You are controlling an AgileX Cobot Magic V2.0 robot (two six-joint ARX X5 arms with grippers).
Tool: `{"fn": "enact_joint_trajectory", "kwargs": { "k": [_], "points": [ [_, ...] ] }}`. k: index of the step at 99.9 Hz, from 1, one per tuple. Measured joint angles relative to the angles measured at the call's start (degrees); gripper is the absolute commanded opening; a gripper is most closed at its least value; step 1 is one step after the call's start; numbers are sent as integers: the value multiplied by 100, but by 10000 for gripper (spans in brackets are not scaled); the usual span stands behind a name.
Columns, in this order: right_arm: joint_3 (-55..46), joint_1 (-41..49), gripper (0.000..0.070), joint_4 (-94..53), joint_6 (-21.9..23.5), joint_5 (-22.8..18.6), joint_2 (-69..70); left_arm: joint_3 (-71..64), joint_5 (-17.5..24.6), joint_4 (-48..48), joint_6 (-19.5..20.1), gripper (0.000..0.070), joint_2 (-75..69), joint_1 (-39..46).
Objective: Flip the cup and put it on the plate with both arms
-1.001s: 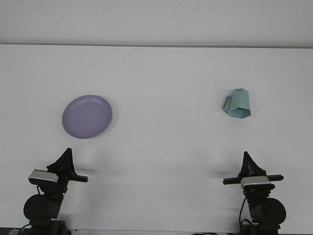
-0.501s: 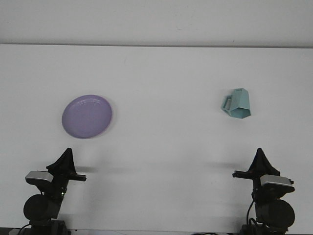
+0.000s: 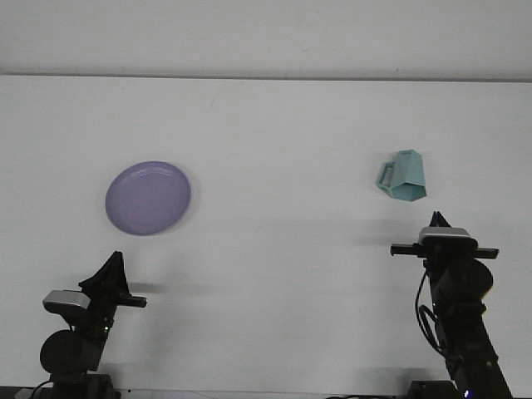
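Cup point(image 3: 403, 175), tipped on the table point(image 3: 283, 133), looks like light, rigid, slick plastic; best taken by handle or rim. Right gripper point(image 3: 435, 221) is empty; whether it's open or closed probably can't be told.

One cup point(image 3: 404, 175), one plate point(image 3: 148, 197), two arms.

I see my right arm point(image 3: 455, 291) raised, its gripper point(image 3: 437, 221) just short of the cup point(image 3: 403, 175); my left gripper point(image 3: 112, 270) sits low, well left of it.
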Motion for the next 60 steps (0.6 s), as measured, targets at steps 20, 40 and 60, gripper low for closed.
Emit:
{"fn": "enact_joint_trajectory", "kwargs": {
  "k": [20,40,60],
  "points": [
    [0,-157,467,1408,-535,-13,1582,0,2,0,-2,12,0,0],
    [0,-579,467,2717,-1187,-334,3005,0,2,0,-2,12,0,0],
    [400,-990,467,3394,-1777,-654,4365,0,0,0,-2,12,0,0]
  ]
}}
